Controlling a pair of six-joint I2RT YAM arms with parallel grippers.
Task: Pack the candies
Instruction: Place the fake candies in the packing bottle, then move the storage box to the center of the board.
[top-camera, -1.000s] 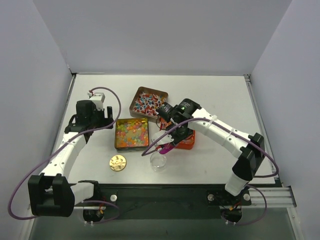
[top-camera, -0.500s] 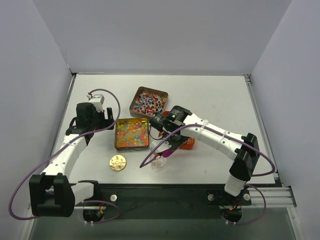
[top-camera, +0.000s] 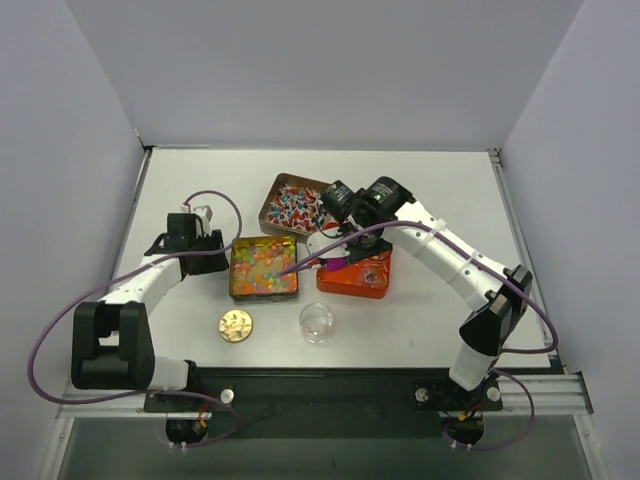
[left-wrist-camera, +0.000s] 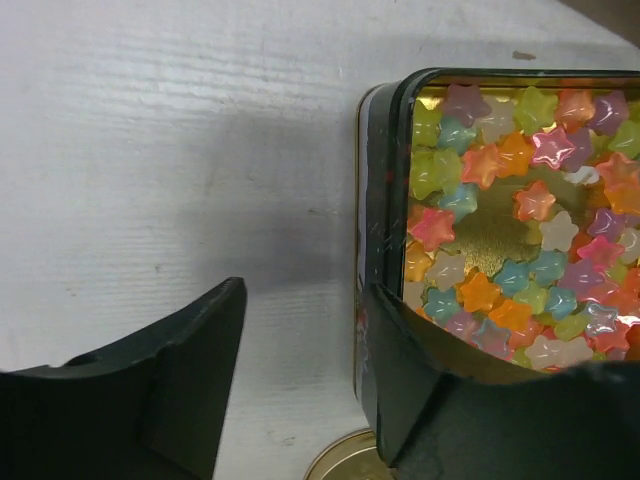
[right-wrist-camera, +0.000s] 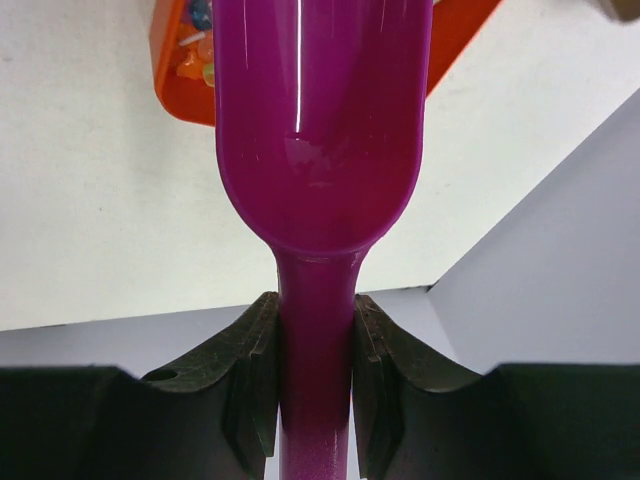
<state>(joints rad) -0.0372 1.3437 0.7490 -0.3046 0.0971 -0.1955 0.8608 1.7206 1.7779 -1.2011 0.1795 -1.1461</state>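
Colourful star-shaped candies (top-camera: 264, 266) fill a square gold tin (top-camera: 234, 270); they also show in the left wrist view (left-wrist-camera: 510, 230). Twist-wrapped candies (top-camera: 293, 202) lie in a brown tin behind it. My left gripper (top-camera: 207, 256) is open at the square tin's left side; in the left wrist view (left-wrist-camera: 305, 300) its right finger is against the tin's wall (left-wrist-camera: 378, 200). My right gripper (top-camera: 338, 250) is shut on the handle of the purple scoop (right-wrist-camera: 316, 130) and holds it above the orange tin (top-camera: 358, 275). A small clear jar (top-camera: 317, 322) stands near the front.
The round gold lid (top-camera: 236, 325) lies left of the clear jar, and its edge shows in the left wrist view (left-wrist-camera: 350, 462). Grey walls enclose the white table on three sides. The arm bases stand at the near edge.
My right gripper moved with the scoop from over the clear jar back to above the orange tin. My left gripper moved forward and right to the square tin's left wall.
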